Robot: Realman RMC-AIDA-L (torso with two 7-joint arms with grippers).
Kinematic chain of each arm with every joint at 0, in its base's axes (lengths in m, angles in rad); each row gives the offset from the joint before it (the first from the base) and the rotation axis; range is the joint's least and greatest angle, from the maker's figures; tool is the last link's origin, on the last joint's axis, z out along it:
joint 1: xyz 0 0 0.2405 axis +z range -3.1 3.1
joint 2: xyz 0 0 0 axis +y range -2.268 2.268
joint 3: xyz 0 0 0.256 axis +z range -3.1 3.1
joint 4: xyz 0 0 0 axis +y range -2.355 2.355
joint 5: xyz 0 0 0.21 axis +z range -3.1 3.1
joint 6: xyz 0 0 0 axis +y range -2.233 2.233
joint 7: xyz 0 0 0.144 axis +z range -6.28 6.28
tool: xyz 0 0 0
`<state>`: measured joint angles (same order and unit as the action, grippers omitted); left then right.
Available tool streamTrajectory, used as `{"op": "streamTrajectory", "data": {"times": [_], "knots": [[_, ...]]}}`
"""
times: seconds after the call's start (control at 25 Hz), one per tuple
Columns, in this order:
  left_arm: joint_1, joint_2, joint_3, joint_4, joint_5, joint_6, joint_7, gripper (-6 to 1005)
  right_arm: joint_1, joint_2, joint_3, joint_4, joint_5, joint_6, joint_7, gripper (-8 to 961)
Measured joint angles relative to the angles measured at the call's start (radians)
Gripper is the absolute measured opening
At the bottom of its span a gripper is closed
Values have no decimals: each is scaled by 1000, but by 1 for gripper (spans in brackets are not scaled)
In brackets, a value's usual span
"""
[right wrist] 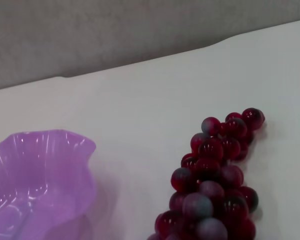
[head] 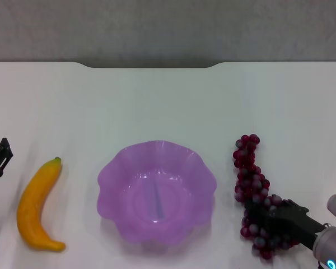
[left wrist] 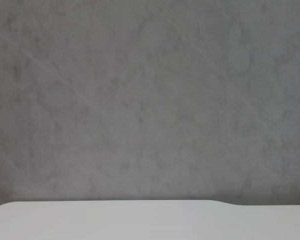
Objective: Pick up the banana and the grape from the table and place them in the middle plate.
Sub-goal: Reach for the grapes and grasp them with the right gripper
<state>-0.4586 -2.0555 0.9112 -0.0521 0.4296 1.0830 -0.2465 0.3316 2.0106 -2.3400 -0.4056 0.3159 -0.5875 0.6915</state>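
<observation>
At the far left edge of the head view, the left gripper (head: 0,158) is raised well above the table (head: 157,101), with only a small dark part of it showing, so whether its fingers are spread or pressed together cannot be told. It is apart from the banana (head: 36,204), which lies on the white surface just to its right, curved, with its green stem tip pointing away from the robot and its blunt end nearer. The left wrist view shows only a grey wall and a strip of the table's (left wrist: 115,220) far edge. In the middle stands the purple plate (head: 157,193), with nothing in it, its wavy rim close to the banana on 1 side and near the grapes (head: 252,185) on the other. The bunch of grapes lies lengthwise on the table, its narrow end pointing away from the robot. The right gripper (head: 269,221) reaches in from the lower right corner and sits over the nearer, wider end of the bunch, its dark fingers lying among the grapes there; the pictures do not show clearly whether they are pinching them. In the right wrist view the grapes (right wrist: 215,175) fill the near part and the plate's rim (right wrist: 65,145) shows beside them, apart from the bunch.
</observation>
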Motion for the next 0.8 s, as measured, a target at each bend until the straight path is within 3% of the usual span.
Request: {"op": "streamTrajectory", "data": {"times": [0.24, 0.8], "knots": [[0, 2, 0, 0, 0, 0, 1, 852, 11, -3, -5, -22, 0, 53, 11, 792], [21, 5, -1, 4, 0, 0, 2, 852, 54, -7, -2, -53, -76, 151, -18, 617]]}}
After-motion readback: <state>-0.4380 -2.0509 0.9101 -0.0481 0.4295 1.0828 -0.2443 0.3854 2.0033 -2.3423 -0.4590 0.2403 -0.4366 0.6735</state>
